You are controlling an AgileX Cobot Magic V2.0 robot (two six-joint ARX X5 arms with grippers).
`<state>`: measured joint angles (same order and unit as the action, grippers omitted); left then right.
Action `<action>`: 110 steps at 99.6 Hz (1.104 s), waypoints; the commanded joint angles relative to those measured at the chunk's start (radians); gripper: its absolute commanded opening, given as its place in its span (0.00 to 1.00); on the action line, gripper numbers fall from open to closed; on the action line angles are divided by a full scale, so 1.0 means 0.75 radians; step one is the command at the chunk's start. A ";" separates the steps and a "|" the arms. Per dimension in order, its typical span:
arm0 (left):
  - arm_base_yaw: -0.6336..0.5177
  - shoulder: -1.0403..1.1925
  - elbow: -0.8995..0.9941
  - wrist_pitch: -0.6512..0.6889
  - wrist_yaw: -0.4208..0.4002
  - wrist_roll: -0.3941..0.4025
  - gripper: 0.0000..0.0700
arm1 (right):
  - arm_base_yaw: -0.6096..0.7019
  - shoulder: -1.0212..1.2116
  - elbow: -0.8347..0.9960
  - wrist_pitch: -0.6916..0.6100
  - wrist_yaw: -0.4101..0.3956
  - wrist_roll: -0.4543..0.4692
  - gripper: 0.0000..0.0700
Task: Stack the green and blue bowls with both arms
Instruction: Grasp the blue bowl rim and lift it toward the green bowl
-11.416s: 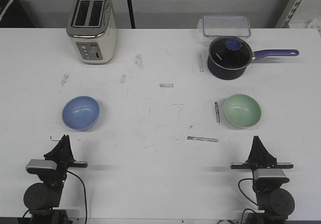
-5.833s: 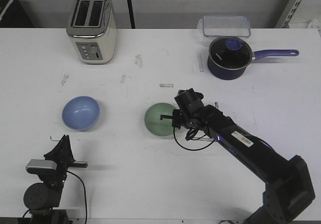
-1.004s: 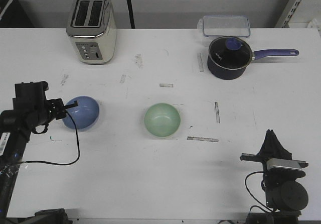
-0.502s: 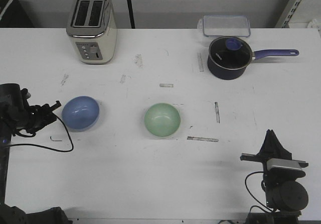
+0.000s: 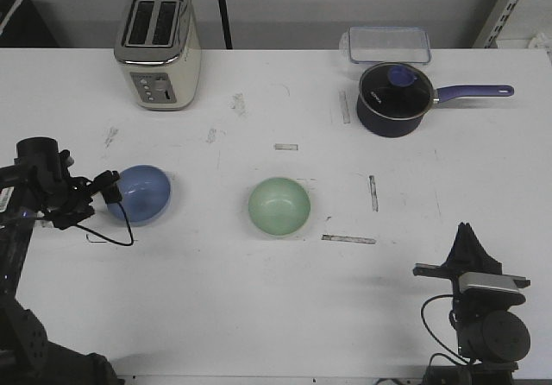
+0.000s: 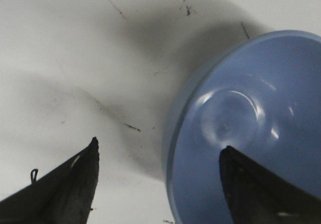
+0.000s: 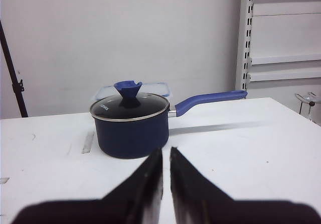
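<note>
Meanwhile, on a scuffed white table (image 5: pixel 259 299), the left gripper (image 5: pixel 109 191) reaches in from the table's left edge and straddles the near-left rim of the blue bowl (image 5: pixel 139 194), its jaws spread apart. Seen from the left wrist, one dark fingertip (image 6: pixel 251 184) sits over the bowl's (image 6: pixel 241 133) pale blue inside while the other hangs outside above the bare tabletop, so the rim runs between them; whether either finger touches the bowl cannot be told. A black cable (image 5: pixel 112 230) loops from the left arm (image 5: pixel 39 191) down across the table just in front of the bowl.

The green bowl (image 5: pixel 279 206) stands upright and alone near the middle of the table, well apart from the blue one and to its right, with strips of worn tape (image 5: pixel 348 239) close by on its right.

At the near right edge the right gripper (image 5: pixel 467 244) is parked low on its base, pointing forward, well away from both bowls. From the right wrist, its two fingers stand together with only a narrow slit between them, holding nothing.

Towards the back of the table, a cream and chrome toaster (image 5: pixel 159 48) stands on the left; on the right sits a dark navy saucepan (image 5: pixel 395 98) with a glass lid and a long blue-purple handle, a clear plastic container (image 5: pixel 389 44) just behind it
</note>
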<state>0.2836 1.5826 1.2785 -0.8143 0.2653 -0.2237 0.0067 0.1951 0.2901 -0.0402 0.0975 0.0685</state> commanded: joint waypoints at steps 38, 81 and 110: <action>-0.033 0.114 0.033 0.042 -0.053 -0.008 0.32 | 0.002 0.001 0.000 0.014 -0.002 0.016 0.03; -0.079 0.090 0.171 -0.078 -0.047 -0.023 0.00 | 0.002 0.001 0.000 0.014 -0.002 0.016 0.03; -0.209 0.090 0.487 -0.262 -0.037 -0.043 0.00 | 0.002 0.001 0.000 0.014 -0.002 0.016 0.03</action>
<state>0.1585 1.6466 1.5932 -0.9947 0.2306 -0.2394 0.0067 0.1951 0.2901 -0.0402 0.0975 0.0685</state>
